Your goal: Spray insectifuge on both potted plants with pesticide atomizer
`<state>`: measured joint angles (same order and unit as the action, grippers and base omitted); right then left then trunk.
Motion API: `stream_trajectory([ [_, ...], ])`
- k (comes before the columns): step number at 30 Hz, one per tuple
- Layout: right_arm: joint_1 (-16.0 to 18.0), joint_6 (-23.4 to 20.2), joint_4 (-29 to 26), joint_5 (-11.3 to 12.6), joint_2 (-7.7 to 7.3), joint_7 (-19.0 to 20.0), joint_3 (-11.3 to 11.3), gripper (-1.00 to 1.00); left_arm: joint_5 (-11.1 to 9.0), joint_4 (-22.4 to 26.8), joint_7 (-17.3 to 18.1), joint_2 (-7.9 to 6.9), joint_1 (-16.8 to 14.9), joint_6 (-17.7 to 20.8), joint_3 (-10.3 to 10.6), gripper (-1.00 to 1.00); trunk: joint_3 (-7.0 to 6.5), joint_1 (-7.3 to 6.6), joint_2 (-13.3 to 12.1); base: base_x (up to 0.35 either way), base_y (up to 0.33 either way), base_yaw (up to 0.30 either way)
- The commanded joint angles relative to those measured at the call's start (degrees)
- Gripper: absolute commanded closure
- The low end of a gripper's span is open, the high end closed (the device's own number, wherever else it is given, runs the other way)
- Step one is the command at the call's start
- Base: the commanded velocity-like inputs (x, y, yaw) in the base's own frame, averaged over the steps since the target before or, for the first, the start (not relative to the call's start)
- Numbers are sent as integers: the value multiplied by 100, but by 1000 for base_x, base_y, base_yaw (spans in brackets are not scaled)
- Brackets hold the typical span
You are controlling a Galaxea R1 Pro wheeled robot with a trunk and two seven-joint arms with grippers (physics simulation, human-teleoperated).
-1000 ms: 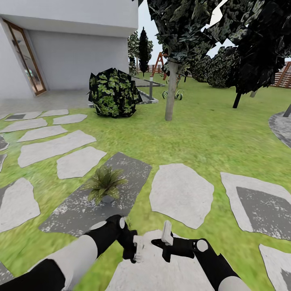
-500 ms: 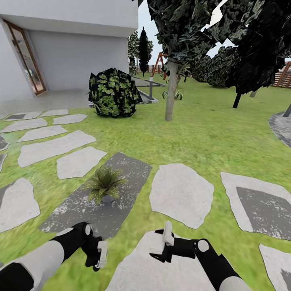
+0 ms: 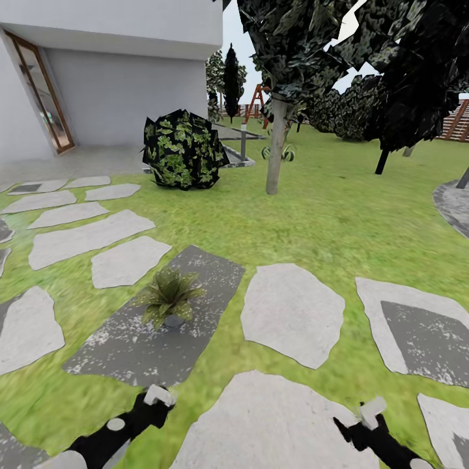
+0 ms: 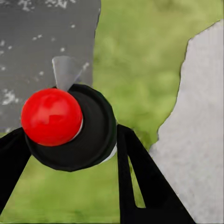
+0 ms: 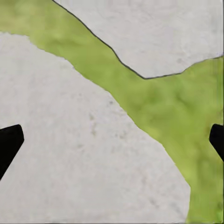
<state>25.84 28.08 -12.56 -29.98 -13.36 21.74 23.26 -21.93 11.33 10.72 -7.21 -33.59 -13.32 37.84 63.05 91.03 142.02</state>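
Your left gripper [image 4: 70, 154] hid the pesticide atomizer's [image 4: 70, 128] body — both arms were cut off at the head view's lower edge.

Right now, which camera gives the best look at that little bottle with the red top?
The left wrist view: the pesticide atomizer sits close up between the left gripper fingers, red top toward the camera. In the head view I can't make it out at that gripper.

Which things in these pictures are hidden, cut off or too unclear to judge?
- Pesticide atomizer: left wrist view, seen end-on; its body is hidden behind its own top.
- Potted plant: head view, leaves hide most of the pot.
- Right gripper: head view, the arm is cut by the bottom edge.
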Motion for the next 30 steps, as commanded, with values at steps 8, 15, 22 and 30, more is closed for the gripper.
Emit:
stream_trajectory([
  [8, -332, 1183, 889, 107, 645, -2864, 108, -100, -927, -41, -1519, -19, 849, -453, -27, 100, 3, -2, 2, 0, 0, 0],
  [15, -351, 1201, 897, 167, 691, -2918, 123, -100, -1625, -205, -1729, -5, 1047, -1185, -40, 100, 3, -2, 2, 0, 0, -69],
  [22, -352, 1199, 896, 168, 689, -2921, 120, -100, -1630, -211, -1723, -2, 1047, -1186, -40, 100, 3, -2, 2, 0, 0, -285],
  [30, -352, 1199, 896, 168, 690, -2921, 122, -100, -1629, -219, -1723, -2, 1054, -1182, -40, 100, 3, -2, 2, 0, 0, -300],
])
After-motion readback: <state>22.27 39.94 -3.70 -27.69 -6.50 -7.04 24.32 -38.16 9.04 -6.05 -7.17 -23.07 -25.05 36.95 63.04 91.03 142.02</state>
